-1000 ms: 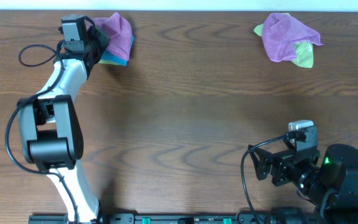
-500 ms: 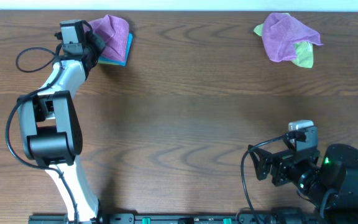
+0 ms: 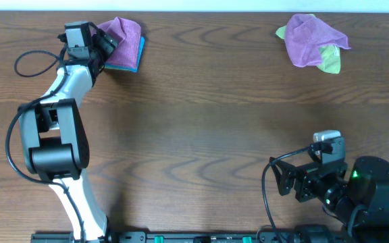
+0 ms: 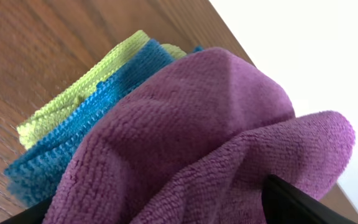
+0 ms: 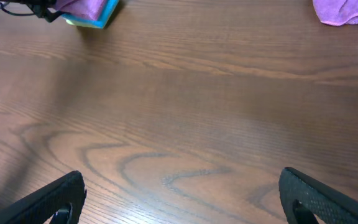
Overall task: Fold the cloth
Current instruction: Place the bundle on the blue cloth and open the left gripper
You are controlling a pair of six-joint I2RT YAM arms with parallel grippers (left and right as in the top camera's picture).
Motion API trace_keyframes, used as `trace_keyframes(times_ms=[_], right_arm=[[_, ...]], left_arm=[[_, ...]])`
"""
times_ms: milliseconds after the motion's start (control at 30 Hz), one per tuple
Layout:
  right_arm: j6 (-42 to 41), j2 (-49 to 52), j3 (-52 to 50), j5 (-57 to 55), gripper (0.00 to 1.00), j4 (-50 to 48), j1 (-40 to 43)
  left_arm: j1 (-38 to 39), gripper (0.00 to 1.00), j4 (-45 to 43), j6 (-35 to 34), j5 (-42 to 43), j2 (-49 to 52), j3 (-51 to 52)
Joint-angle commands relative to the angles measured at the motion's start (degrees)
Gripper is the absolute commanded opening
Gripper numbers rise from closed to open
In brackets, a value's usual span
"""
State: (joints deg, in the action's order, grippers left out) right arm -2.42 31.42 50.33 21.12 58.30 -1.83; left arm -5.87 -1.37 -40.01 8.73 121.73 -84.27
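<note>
We find cloth at far-left corner of counter, heaped on blue folded cloth. Bunched mound, slightly longer left-right from overhead; we cannot tell which way it heads. Left gripper at its left side: jaws wide, purple pile bulging between. Right gripper front right, well apart: jaws wide, holding nothing.

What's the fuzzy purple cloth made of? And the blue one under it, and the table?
The purple bunched cloth looks like soft microfibre: fuzzy matte nap. The blue folded cloth under it seems similar, with a stitched edge. The brown table looks like wood or wood-print laminate: grain lines, slight sheen.
</note>
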Motion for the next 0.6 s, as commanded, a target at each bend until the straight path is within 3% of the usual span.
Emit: trace_keyframes(times_ms=[0, 567], right_arm=[[-0.7, -0.3, -0.4, 0.1, 0.99, 0.0, 0.3], [-0.7, -0.3, -0.4, 0.1, 0.99, 0.0, 0.3]], left_arm=[[-0.6, 0.88, 0.3, 5.4, -0.7, -4.7, -1.5], [-0.7, 0.89, 11.1, 7.4, -2.3, -14.2, -1.5]])
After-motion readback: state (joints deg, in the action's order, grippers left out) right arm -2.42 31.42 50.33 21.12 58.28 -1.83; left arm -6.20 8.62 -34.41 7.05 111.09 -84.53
